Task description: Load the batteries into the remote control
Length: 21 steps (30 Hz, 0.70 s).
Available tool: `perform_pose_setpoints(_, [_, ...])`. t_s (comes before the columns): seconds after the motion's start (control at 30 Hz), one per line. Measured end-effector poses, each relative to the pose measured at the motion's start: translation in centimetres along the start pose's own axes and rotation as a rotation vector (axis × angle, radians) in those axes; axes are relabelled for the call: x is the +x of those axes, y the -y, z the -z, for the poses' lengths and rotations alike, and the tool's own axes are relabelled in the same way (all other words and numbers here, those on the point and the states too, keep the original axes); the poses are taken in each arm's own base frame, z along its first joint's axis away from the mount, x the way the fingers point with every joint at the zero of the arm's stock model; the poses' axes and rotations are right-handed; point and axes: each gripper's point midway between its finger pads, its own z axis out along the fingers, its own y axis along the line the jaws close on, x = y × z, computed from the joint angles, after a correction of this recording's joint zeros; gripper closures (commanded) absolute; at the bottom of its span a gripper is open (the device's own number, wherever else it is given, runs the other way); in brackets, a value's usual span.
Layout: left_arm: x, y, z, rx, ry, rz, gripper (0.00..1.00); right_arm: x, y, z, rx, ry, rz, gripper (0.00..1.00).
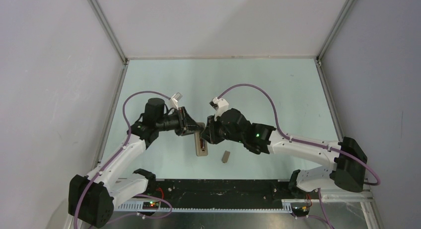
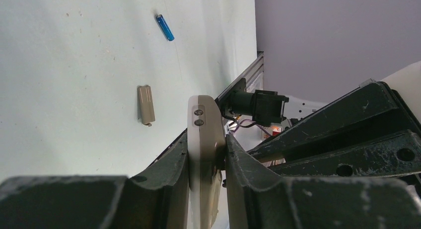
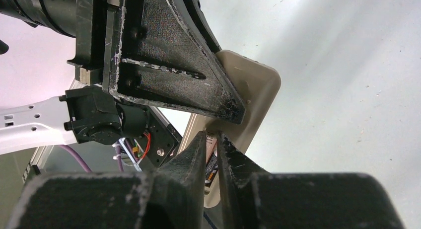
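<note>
Left wrist view: left gripper (image 2: pixel 207 142) clamped on the remote control (image 2: pixel 202 114), edge-on between its jaws, over the table's (image 2: pixel 74 65) middle, toward the near edge.

Right wrist view: right gripper (image 3: pixel 212 136) at the remote's beige back, fingers nearly together. The dark battery (image 3: pixel 212 167) shows in the slit between them. Can't tell if pinched or let go.

Outward: cover piece (image 2: pixel 146 105) flat on the table, blue battery (image 2: pixel 165 28) loose beyond it, well apart.

Step, by my reading: seating the first cell. Next: confirm it sits flat, back straight off, then fetch the blue one.
</note>
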Motion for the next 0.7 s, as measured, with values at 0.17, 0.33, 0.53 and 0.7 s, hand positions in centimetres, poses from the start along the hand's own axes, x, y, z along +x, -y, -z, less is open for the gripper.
perform_pose_setpoints(0.17, [0.00, -0.03, 0.00, 0.000, 0.000, -0.009, 1.00, 0.04, -0.02, 0.01, -0.001, -0.001, 0.006, 0.81])
perform_pose_setpoints(0.33, [0.08, -0.03, 0.02, 0.003, -0.004, -0.016, 1.00, 0.14, -0.09, 0.01, 0.004, 0.002, 0.018, 0.84])
perform_pose_setpoints(0.53, [0.20, -0.14, 0.04, -0.003, -0.009, -0.009, 1.00, 0.42, -0.04, -0.05, 0.007, -0.007, 0.019, 0.87])
perform_pose_setpoints(0.7, [0.23, -0.27, 0.04, -0.009, -0.009, -0.002, 1.00, 0.65, -0.32, -0.15, 0.000, -0.013, 0.005, 0.87])
